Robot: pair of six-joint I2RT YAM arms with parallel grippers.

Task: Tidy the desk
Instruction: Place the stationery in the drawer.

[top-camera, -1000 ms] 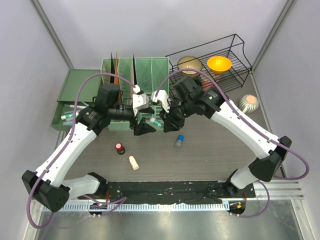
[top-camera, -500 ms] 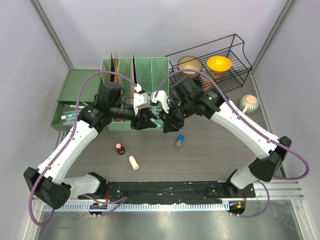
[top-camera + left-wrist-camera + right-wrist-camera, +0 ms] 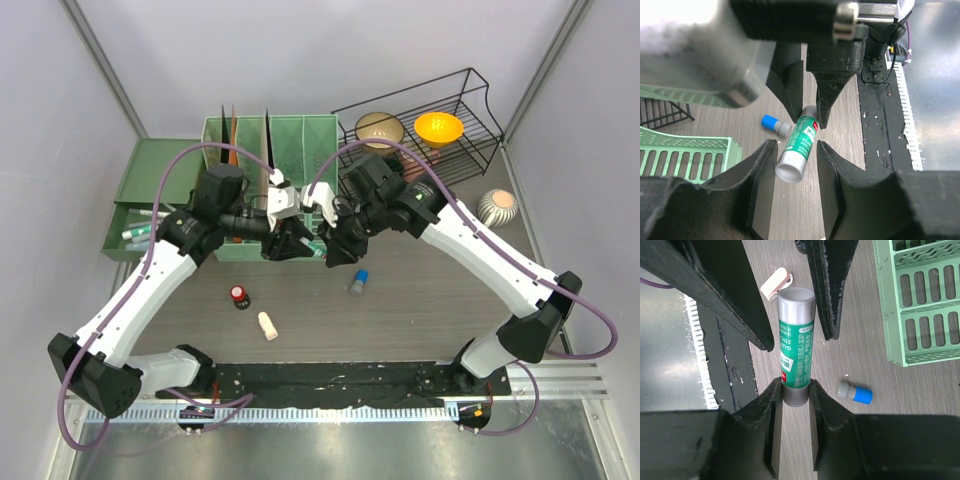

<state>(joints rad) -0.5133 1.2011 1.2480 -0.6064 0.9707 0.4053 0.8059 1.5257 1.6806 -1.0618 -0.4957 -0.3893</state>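
Note:
A green glue stick point(image 3: 317, 245) with a silver cap hangs above the dark wood-grain desk point(image 3: 420, 310), held by the right arm alone. My right gripper point(image 3: 794, 384) is shut on its dark grey base end. The left gripper point(image 3: 796, 144) is still part open round the capped end point(image 3: 790, 170): its fingers stand on either side of the cap, not yet gripping it. From the right wrist the stick point(image 3: 796, 345) points away, its cap flanked by the left fingers point(image 3: 827, 300). Seen from above, the left gripper point(image 3: 291, 243) and the right gripper point(image 3: 336, 250) meet nose to nose.
A blue-capped grey tube point(image 3: 357, 281) lies on the desk below the grippers. A small red-topped bottle point(image 3: 238, 295) and a cream clip point(image 3: 267, 325) lie nearer the front. Behind stand a green file rack point(image 3: 290, 140), a green drawer unit point(image 3: 150, 190), a wire rack point(image 3: 420, 120) and a striped cup point(image 3: 497, 207).
The left gripper has stayed beside the right gripper, and its jaws have closed in round the glue stick's cap. The right gripper has kept its hold.

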